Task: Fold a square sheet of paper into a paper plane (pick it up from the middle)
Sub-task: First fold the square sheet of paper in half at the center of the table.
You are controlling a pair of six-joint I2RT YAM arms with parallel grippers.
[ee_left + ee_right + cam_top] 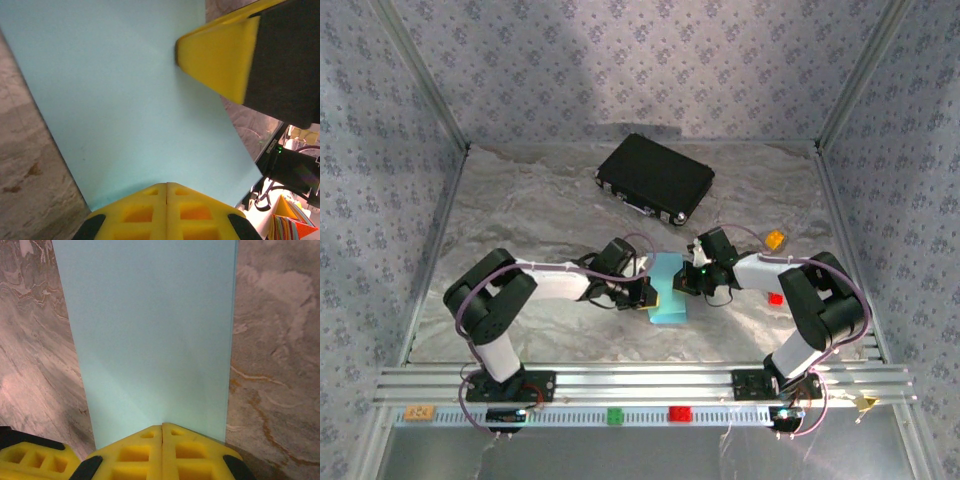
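Square sheet of paper (669, 296) lies toward the near edge of the surface (540, 210), apparently folded once into a strip; left gripper (642, 296) and right gripper (688, 284) press it, both closed; nose and wing folds remain.

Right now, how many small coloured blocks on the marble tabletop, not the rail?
2: an orange block right of the black case, and a red block beside the right arm. The arms could hide more.
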